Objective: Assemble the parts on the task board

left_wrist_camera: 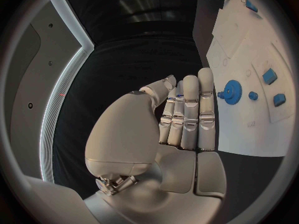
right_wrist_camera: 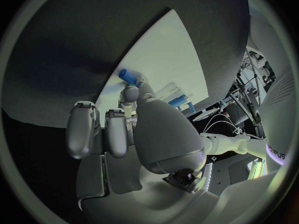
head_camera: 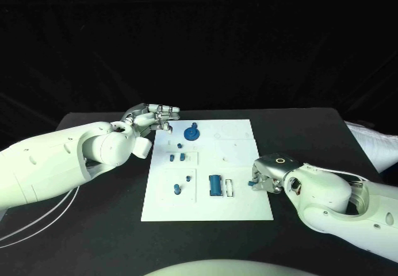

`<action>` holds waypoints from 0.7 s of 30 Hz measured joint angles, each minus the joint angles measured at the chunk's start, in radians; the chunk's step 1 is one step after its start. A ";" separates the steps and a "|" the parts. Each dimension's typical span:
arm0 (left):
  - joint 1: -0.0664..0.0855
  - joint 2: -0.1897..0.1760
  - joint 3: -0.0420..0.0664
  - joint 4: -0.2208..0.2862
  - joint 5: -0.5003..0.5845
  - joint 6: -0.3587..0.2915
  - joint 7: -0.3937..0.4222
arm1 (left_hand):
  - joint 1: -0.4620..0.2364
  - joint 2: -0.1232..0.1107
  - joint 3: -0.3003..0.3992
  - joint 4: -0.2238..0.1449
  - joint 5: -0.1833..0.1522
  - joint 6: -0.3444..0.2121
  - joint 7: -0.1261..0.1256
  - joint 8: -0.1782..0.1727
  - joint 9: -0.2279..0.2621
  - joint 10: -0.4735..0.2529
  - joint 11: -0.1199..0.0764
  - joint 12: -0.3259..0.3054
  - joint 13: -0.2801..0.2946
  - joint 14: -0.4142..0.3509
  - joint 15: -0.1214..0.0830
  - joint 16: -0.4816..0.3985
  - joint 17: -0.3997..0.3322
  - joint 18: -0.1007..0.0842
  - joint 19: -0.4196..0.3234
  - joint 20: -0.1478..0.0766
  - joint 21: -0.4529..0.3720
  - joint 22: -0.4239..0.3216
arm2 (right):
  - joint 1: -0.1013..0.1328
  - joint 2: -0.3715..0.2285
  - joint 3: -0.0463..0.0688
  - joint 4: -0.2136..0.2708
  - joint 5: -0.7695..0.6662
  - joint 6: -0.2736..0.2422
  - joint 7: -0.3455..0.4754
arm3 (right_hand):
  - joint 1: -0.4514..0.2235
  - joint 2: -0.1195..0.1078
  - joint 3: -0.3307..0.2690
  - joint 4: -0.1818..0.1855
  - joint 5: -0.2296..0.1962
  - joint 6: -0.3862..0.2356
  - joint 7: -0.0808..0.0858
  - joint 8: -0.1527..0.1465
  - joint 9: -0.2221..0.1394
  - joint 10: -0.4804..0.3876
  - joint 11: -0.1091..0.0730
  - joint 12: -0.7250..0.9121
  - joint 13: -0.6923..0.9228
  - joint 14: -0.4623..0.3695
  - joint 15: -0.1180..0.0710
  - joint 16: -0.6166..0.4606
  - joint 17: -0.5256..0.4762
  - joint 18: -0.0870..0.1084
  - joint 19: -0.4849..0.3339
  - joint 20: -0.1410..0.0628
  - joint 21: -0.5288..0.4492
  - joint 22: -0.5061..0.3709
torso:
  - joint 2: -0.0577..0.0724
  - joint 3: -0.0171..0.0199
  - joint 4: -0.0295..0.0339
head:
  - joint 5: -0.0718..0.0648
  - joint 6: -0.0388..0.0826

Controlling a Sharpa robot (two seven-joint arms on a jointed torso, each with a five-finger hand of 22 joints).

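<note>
A robotics lab: black-draped backdrop, black table [head_camera: 99, 230], white task board [head_camera: 232, 210] under a fixed rig.

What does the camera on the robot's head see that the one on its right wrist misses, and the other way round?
The head view alone takes in the blue gear on the board's far end, with the left hand beside it. The right wrist view shows more of a small blue peg pinched at the right hand's fingertips. Both show the white board and the right hand over its edge.

The task board [head_camera: 240, 207] lies mid-table [head_camera: 99, 230], parts [head_camera: 192, 134] on it.
</note>
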 measured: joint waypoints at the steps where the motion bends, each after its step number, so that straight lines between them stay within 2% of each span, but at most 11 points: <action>1: 0.000 0.000 0.000 0.000 0.000 0.000 0.000 | 0.000 0.000 0.000 0.000 0.000 0.000 0.000 0.000 0.000 0.000 0.000 0.000 0.000 0.000 0.000 0.000 0.000 0.000 0.000 0.000 0.000 0.000 | 0.000 0.000 0.000 0.001 0.005 -0.004 0.000 | 0.012 0.012 0.006 0.006 -0.005 0.000 0.000 0.000 -0.001 0.001 -0.001 0.000 0.000 0.000 0.000 0.000 0.000 0.000 0.000 0.000 0.000 0.001 | 0.000 0.0001 0.0000 | 0.000 0.000; 5: 0.000 0.000 0.000 0.000 0.000 0.001 -0.001 | 0.000 0.000 0.000 0.000 0.000 0.000 0.000 0.000 0.000 0.000 0.000 0.000 0.000 0.000 0.000 0.000 0.000 0.000 0.000 0.000 0.000 0.000 | -0.002 -0.008 -0.001 0.003 0.045 -0.038 -0.005 | 0.023 0.015 0.046 0.014 -0.002 -0.002 0.001 0.000 0.004 0.002 0.000 -0.004 -0.003 0.000 0.000 0.000 0.000 0.000 0.000 0.000 0.000 0.001 | 0.000 0.0002 0.0002 | 0.001 -0.001; 8: 0.000 0.000 0.000 0.000 0.000 0.001 -0.001 | 0.000 0.000 0.000 0.000 0.000 0.000 0.000 0.000 0.000 0.000 0.000 0.000 0.000 0.000 0.000 0.000 0.000 0.000 0.000 0.000 0.000 0.000 | -0.005 -0.015 -0.004 0.008 0.104 -0.086 -0.008 | 0.018 0.019 0.078 0.042 0.058 -0.008 0.005 -0.005 -0.002 0.002 0.000 -0.011 -0.006 0.000 0.000 0.000 0.000 0.000 0.000 0.000 0.000 0.002 | 0.001 0.0005 0.0006 | 0.002 -0.001; 9: 0.000 0.000 0.000 0.000 0.000 0.001 -0.001 | 0.000 0.000 0.000 0.000 0.000 0.000 0.000 0.000 0.000 0.000 0.000 0.000 0.000 0.000 0.000 0.000 0.000 0.000 0.000 0.000 0.000 0.000 | -0.005 -0.016 -0.005 0.009 0.125 -0.102 -0.009 | 0.004 0.013 0.103 0.045 0.070 -0.009 0.004 -0.009 -0.002 0.002 0.000 -0.011 -0.006 0.000 0.000 0.000 0.000 0.000 0.000 0.000 0.000 0.003 | 0.001 0.0005 0.0010 | 0.002 -0.001; 12: 0.000 0.001 0.000 -0.001 0.000 0.001 -0.002 | 0.000 0.000 0.000 0.000 0.000 0.000 0.000 0.000 0.000 0.000 0.000 0.000 0.000 0.000 0.000 0.000 0.000 0.000 0.000 0.000 0.000 0.000 | -0.006 -0.020 -0.009 0.016 0.203 -0.151 -0.011 | -0.045 -0.026 0.207 0.023 0.075 -0.010 0.002 -0.018 -0.002 0.006 -0.004 -0.011 -0.003 0.000 0.000 0.000 0.000 0.000 0.000 0.000 0.000 0.003 | 0.001 0.0005 0.0012 | 0.002 -0.001; 15: 0.000 0.002 0.000 -0.001 0.000 0.001 -0.002 | 0.000 0.000 0.000 0.000 0.000 0.000 0.000 0.000 0.000 0.000 0.000 0.000 0.000 0.000 0.000 0.000 0.000 0.000 0.000 0.000 0.000 0.000 | -0.007 -0.021 -0.013 0.023 0.282 -0.190 -0.011 | -0.081 -0.061 0.270 0.029 0.075 -0.007 0.005 -0.017 -0.002 0.009 -0.007 -0.011 0.002 0.000 0.000 0.000 0.000 0.000 0.000 0.000 0.000 0.003 | 0.001 0.0005 0.0012 | 0.003 -0.002; 20: 0.000 0.003 0.000 -0.001 0.000 0.002 -0.002 | 0.000 0.000 0.000 0.000 0.000 0.000 0.000 0.000 0.000 0.000 0.000 0.000 0.000 0.000 0.000 0.000 0.000 0.000 0.000 0.000 0.000 0.000 | -0.004 -0.018 -0.014 0.031 0.392 -0.242 -0.013 | -0.131 -0.111 0.344 0.051 0.079 0.006 -0.002 -0.017 0.004 0.018 -0.010 -0.010 0.011 0.000 0.000 0.005 0.001 0.000 0.000 0.000 0.000 0.007 | 0.001 0.0002 0.0006 | 0.003 -0.002; 21: 0.000 0.003 0.000 -0.001 0.000 0.002 -0.003 | 0.000 0.000 0.000 0.000 0.000 0.000 0.000 0.000 0.000 0.000 0.000 0.000 0.000 0.000 0.000 0.000 0.000 0.000 0.000 0.000 0.000 0.000 | -0.004 -0.016 -0.014 0.033 0.408 -0.250 -0.013 | -0.145 -0.115 0.354 0.053 0.080 0.007 -0.003 -0.017 0.006 0.020 -0.008 -0.006 0.013 0.000 0.000 0.005 0.001 0.000 0.000 0.000 0.000 0.007 | 0.001 0.0003 0.0005 | 0.004 -0.002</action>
